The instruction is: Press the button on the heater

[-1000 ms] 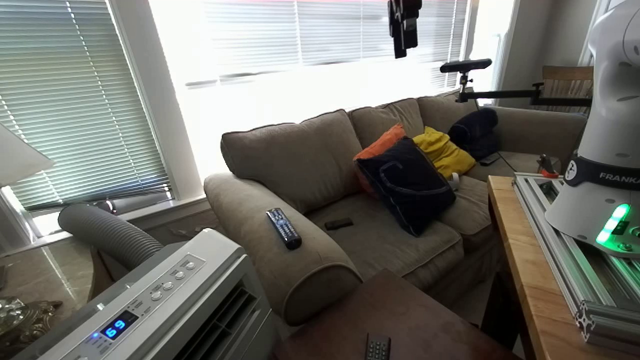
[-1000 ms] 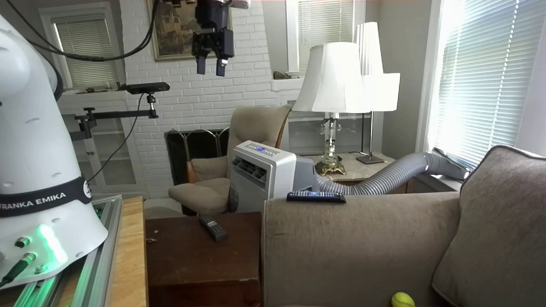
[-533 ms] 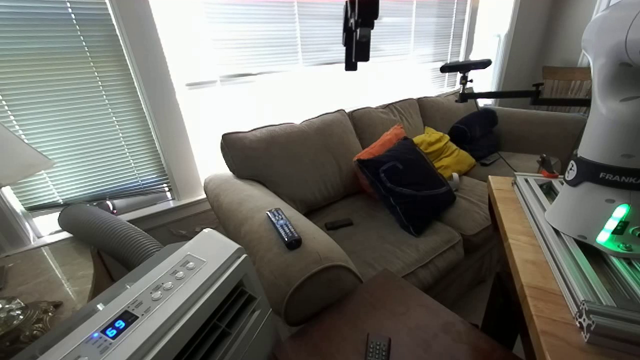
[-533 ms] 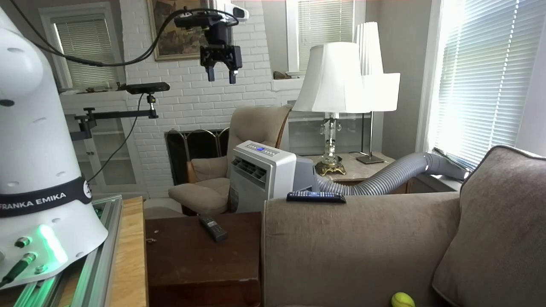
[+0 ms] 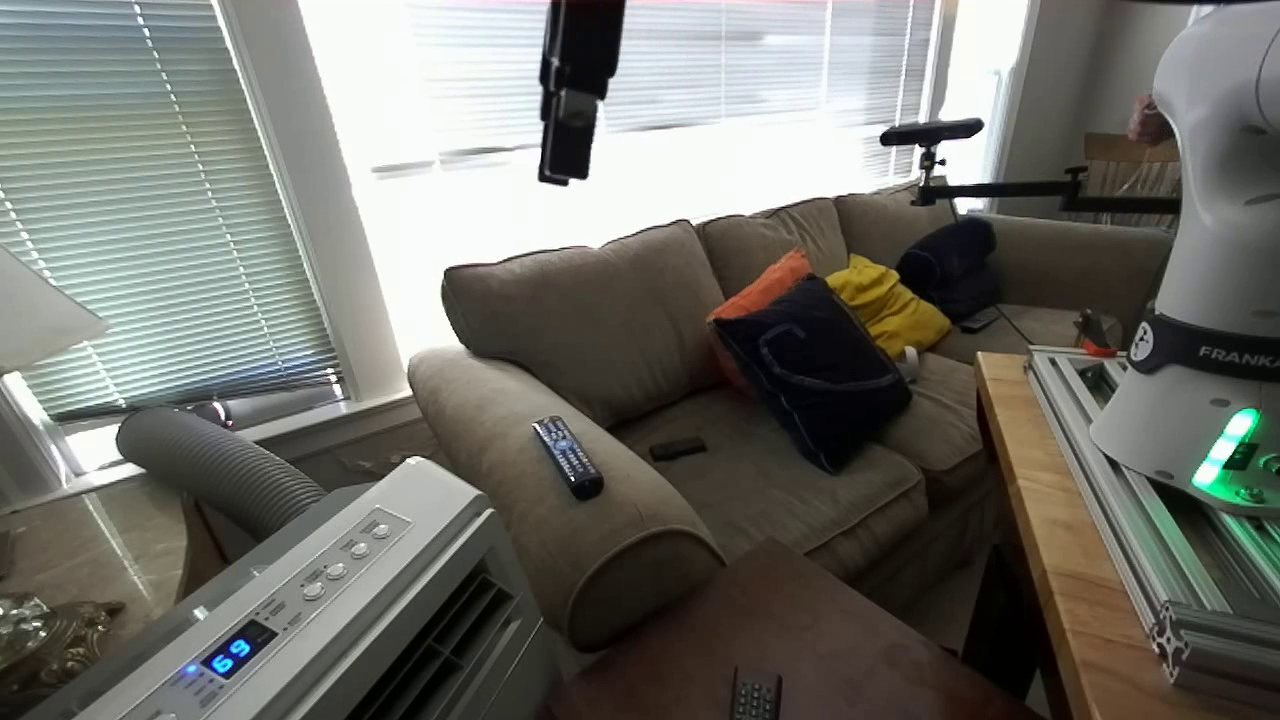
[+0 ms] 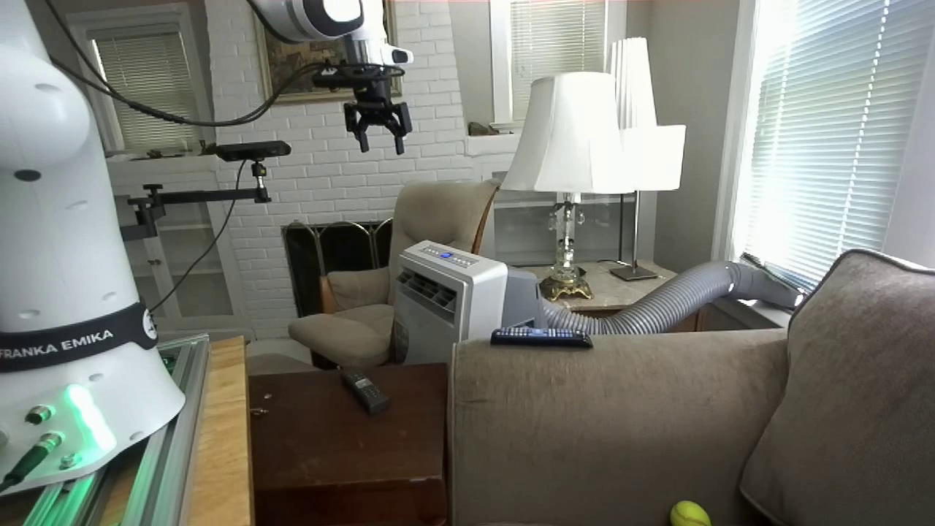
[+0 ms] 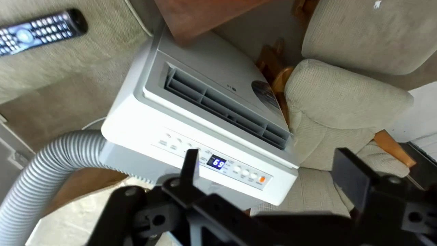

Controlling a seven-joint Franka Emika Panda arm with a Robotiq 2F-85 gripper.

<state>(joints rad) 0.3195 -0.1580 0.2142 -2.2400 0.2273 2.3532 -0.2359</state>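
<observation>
The heater [image 5: 440, 500] is a white boxy appliance with a slatted vent; it also shows in an exterior view [image 6: 438, 321] and the wrist view [image 7: 143, 119]. Its top strip holds a blue lit display [image 7: 216, 162] reading 69, small round pale buttons [image 7: 245, 172] and an orange button [image 7: 262, 179] near one end. My gripper [image 6: 381, 150] hangs fingers down in the air, well above the heater. In the wrist view my gripper [image 7: 267, 153] is open and empty; its left finger hides part of the strip. The gripper [image 5: 565, 165] also shows side-on in an exterior view.
A sofa arm [image 6: 621, 409] with a black remote [image 6: 540, 337] stands beside the heater. A dark wooden chest [image 6: 350, 453] holds another remote [image 6: 364, 391]. A grey hose [image 6: 657, 299], a lamp [image 6: 562, 139] and an armchair [image 6: 438, 208] are around it.
My gripper has moved left and down in an exterior view, and lower with more arm showing from the opposite camera. The heater has not moved. A hand now shows behind the arm.
</observation>
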